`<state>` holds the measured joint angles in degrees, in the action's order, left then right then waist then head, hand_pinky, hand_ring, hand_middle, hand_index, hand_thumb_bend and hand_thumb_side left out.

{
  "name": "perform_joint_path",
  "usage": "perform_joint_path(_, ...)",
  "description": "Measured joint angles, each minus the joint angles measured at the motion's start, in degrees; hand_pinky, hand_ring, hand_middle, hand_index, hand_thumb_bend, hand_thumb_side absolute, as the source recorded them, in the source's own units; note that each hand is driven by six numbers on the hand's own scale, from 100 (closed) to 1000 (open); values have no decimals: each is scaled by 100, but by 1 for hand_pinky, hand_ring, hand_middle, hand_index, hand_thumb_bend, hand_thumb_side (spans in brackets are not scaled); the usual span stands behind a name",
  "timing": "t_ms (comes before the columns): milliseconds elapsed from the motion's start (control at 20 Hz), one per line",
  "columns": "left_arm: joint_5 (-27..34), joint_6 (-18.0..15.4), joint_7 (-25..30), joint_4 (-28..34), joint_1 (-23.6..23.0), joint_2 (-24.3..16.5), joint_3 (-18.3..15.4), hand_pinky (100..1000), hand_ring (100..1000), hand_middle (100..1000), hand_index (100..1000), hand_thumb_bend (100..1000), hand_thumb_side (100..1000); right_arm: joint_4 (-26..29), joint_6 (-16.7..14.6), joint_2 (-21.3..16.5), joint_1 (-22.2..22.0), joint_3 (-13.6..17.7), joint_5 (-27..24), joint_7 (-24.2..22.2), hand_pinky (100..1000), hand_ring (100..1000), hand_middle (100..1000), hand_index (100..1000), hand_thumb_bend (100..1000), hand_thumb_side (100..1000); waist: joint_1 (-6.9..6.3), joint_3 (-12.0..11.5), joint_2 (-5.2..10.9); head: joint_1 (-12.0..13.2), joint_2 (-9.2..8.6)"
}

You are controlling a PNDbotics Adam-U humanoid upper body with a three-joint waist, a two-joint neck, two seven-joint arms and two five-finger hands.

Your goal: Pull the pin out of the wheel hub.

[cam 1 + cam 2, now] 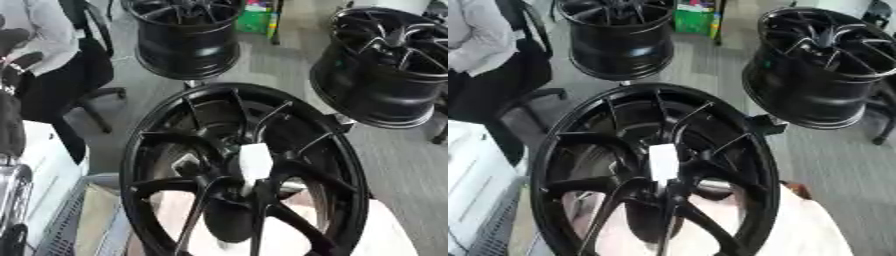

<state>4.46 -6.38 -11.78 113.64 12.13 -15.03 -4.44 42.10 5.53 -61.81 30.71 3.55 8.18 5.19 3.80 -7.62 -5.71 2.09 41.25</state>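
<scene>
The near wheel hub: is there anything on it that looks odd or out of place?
Yes. A white, flat, roughly rectangular piece stands at the centre of the near black wheel hub, where the spokes meet. It is the only pale part on an all-black wheel. It may be the pin, but I cannot tell. Only part of my left hand is in view, at the left edge of the left eye view.

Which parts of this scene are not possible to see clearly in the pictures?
- Pin: only a blurred white shape at the wheel hub; how it sits is unclear.
- Near wheel's lower rim: cut off by the bottom edge in both views.
- Robot's hands: only part of the left one shows, at the left edge of the left eye view.
</scene>
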Motion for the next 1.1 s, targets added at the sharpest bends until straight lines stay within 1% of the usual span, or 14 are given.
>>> perform_joint_path(200, 0, -6, 6, 0, 0, 0, 0, 766, 872, 670, 844, 100, 699, 15, 49, 0, 3, 28, 66, -26, 863, 902, 875, 866, 328, 100, 0, 11, 1, 0, 0)
perform_joint_path(400, 1, -10, 10, 0, 0, 0, 0, 767, 872, 671, 844, 100, 699, 16, 67, 0, 4, 32, 75, -18, 861, 898, 871, 861, 321, 100, -1, 15, 2, 2, 0)
perform_joint_path(500, 1, -10, 10, 0, 0, 0, 0, 767, 872, 671, 844, 100, 699, 16, 67, 0, 4, 33, 75, -12, 850, 885, 857, 846, 284, 100, -2, 16, 3, 2, 0)
perform_joint_path(550, 1, -10, 10, 0, 0, 0, 0, 767, 872, 671, 844, 100, 699, 16, 67, 0, 4, 33, 75, 2, 838, 867, 834, 828, 213, 100, -2, 16, 3, 2, 0)
perform_joint_path(600, 2, -10, 10, 0, 0, 0, 0, 767, 872, 671, 844, 100, 699, 16, 76, 0, 5, 36, 74, 27, 828, 851, 813, 809, 131, 220, -2, 16, 4, 4, 0)
perform_joint_path(650, 2, -10, 10, 0, 0, 0, 0, 767, 872, 671, 843, 100, 699, 16, 94, 0, 7, 47, 65, 71, 814, 832, 790, 790, 100, 357, -2, 16, 4, 5, 0)
perform_joint_path(800, 2, -10, 11, 0, 0, 1, 0, 767, 872, 670, 843, 100, 699, 16, 176, 11, 59, 130, -79, 264, 779, 770, 744, 759, 100, 545, -4, 23, 7, 19, 0)
perform_joint_path(950, 2, -10, 11, 0, 0, 1, 0, 767, 872, 670, 843, 100, 700, 53, 226, 65, 53, 212, -309, 361, 773, 762, 736, 753, 100, 549, -6, 24, 8, 28, 0)
perform_joint_path(1100, 2, -10, 11, 0, 0, 1, -1, 767, 872, 670, 842, 100, 699, 231, 230, 69, -16, 246, -582, 364, 768, 758, 734, 749, 100, 542, -7, 28, 8, 32, 0)
